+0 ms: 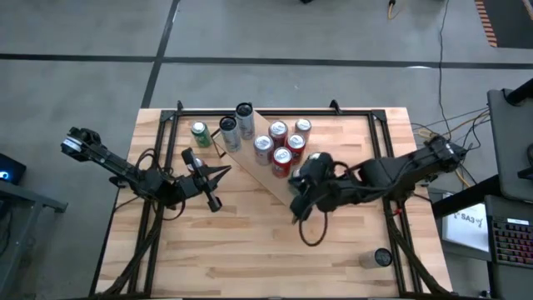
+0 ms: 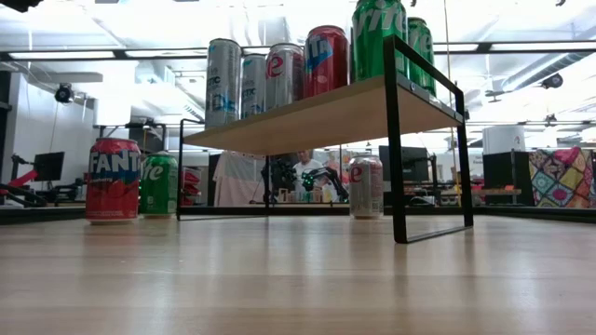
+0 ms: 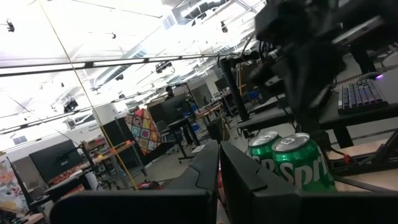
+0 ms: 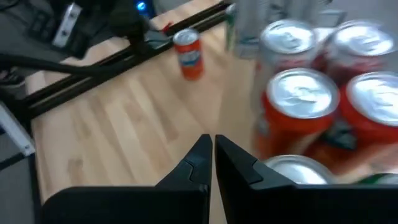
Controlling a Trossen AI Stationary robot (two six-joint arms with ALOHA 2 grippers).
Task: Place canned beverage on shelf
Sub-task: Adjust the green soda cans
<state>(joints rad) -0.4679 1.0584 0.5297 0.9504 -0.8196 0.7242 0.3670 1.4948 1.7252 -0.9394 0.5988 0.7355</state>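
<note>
Your shelf [image 1: 266, 171] sits angled across the far middle of the table [image 1: 250, 258], with red cans [image 1: 278, 148] and tall silver cans [image 1: 237, 125] standing on it. A green can [image 1: 201, 133] stands on the tabletop beside its left end. Your right gripper [image 1: 296, 210] hangs closed and empty just beside the shelf's near edge; your left gripper [image 1: 223, 172] is closed too, empty, near the green can.

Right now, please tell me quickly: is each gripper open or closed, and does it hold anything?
Left gripper: closed, holding nothing, beside the shelf.
Right gripper: closed, holding nothing, near the shelf's red cans.
</note>
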